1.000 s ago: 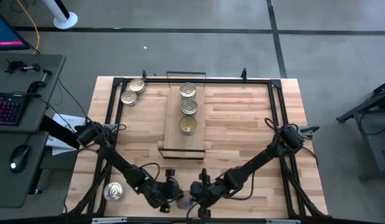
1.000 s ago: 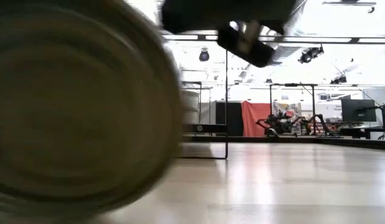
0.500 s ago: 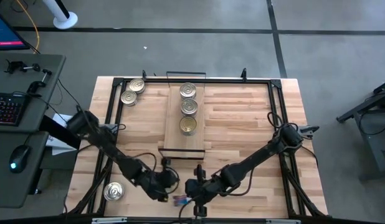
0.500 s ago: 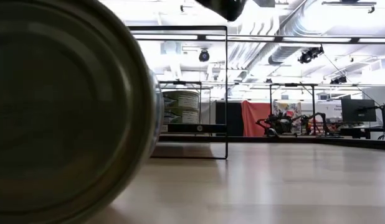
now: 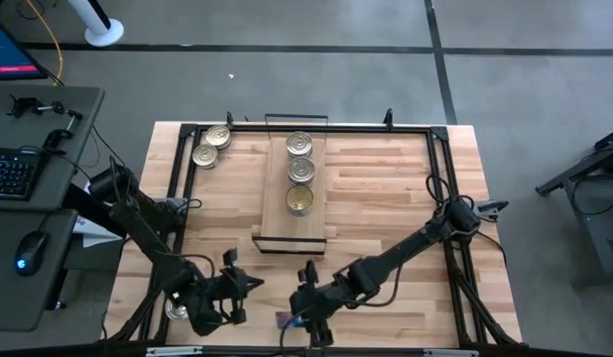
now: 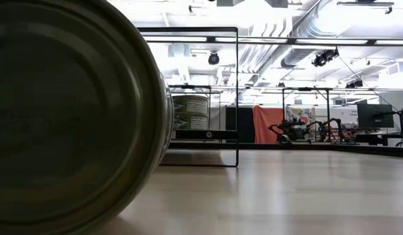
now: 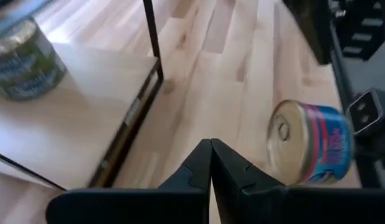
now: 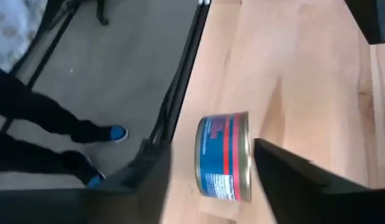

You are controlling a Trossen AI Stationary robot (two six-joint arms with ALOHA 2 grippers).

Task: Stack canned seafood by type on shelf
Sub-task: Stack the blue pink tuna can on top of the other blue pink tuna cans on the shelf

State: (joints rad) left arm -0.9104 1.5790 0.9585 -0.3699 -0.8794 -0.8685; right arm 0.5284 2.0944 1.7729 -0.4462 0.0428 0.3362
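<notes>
A blue-and-red can [image 8: 225, 158] lies on its curved side on the tabletop near the front edge [image 5: 285, 319], and its end face fills the left of the low view [image 6: 71, 117]. My right gripper [image 8: 210, 155] is open, one finger on either side of this can, with a gap on both sides. My left gripper [image 7: 211, 152] is shut and empty, left of the can [image 5: 232, 288]. The shelf [image 5: 277, 213] carries three stacks of cans in a row [image 5: 301, 170].
Two more cans [image 5: 211, 146] stand at the far left corner. Another can [image 5: 173, 309] sits at the front left, partly under my left arm. The black frame [image 5: 435, 169] runs round the tabletop. A person's legs [image 8: 49, 118] show beyond the table's front edge.
My left gripper has drawn away from the blue can toward the table's left edge, staying shut. The gripper that hung over the can in the low view has gone out of that view. The can has settled on its side near the front edge.
</notes>
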